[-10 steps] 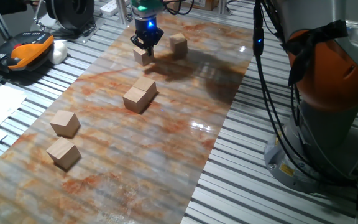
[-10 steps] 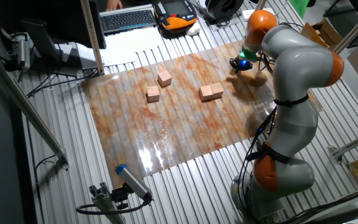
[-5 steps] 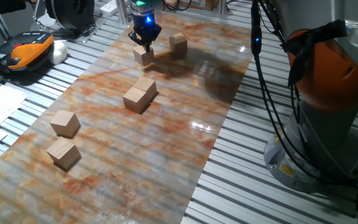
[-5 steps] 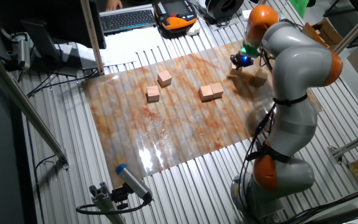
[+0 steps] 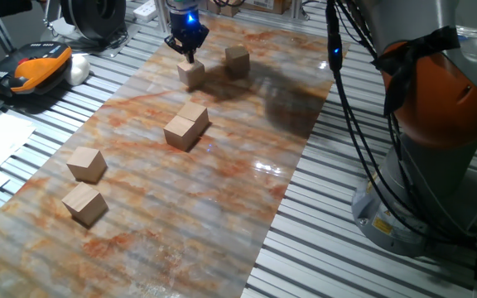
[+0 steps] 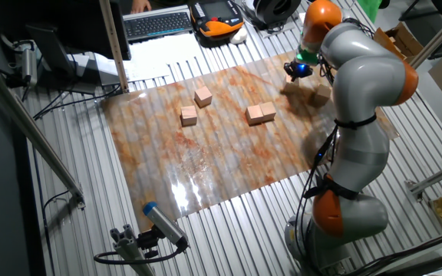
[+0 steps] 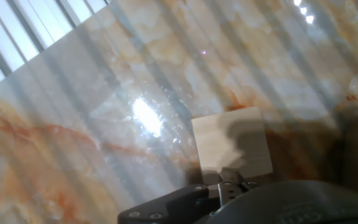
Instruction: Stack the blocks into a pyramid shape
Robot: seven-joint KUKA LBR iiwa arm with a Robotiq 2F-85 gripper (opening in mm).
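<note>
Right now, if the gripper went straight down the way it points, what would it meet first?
Most likely the block just under the gripper; the hand view shows it ahead, though exact alignment is unclear.

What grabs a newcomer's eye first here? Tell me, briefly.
The big grey and orange arm fills the right side. Its claw, lit blue, hangs just above one tan block at the far end of the marbled mat. Two blocks sit touching mid-mat, with no pyramid built yet.

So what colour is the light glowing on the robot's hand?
Blue. The light glows just above the fingers, clearest in the fixed view with the orange robot base.
</note>
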